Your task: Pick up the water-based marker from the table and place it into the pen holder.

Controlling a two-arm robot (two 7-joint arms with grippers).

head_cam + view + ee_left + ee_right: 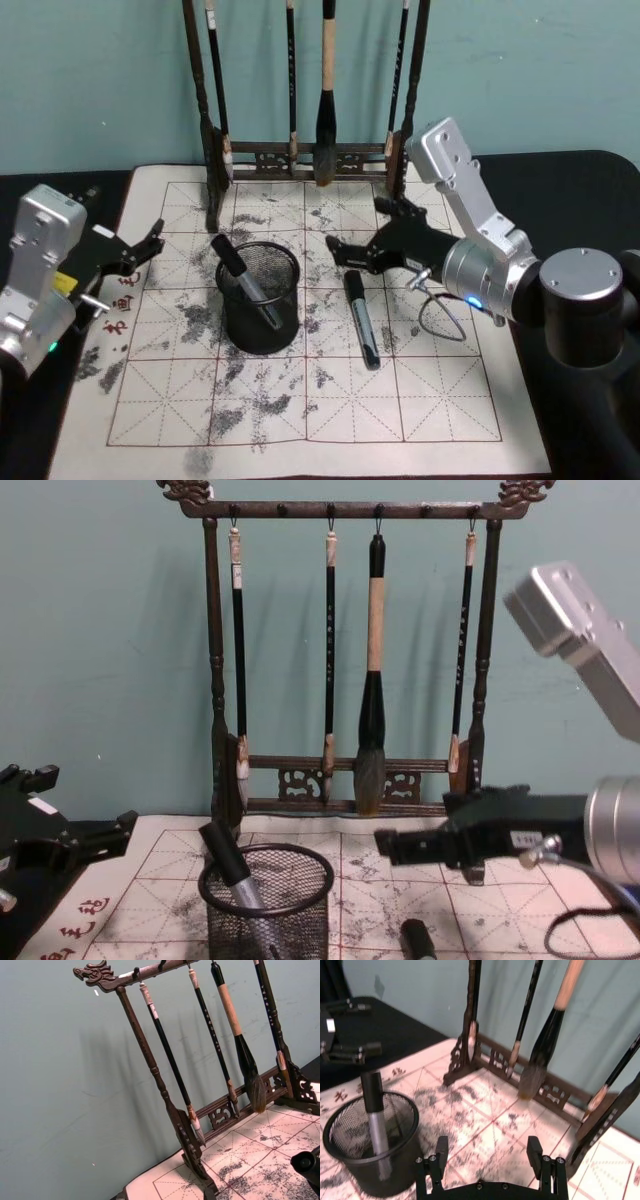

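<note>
The right claw (352,225) hovers over the ink-stained grid paper (300,400) near the middle of the desk (570,180). Its two fingers are spread apart with nothing between them. The water-based marker (361,318) lies flat on the paper, on the near-edge side of that claw, its far end close to the fingertips. Its long axis runs roughly from the far edge to the near edge, slightly slanted. The right arm is clearly the nearer one. The pen holder (232,315), a black mesh cup, stands upright just beside the marker, toward the desk's left edge. It already holds one leaning pen (243,280), cap up. The left claw (140,250) sits parked near the left edge.
</note>
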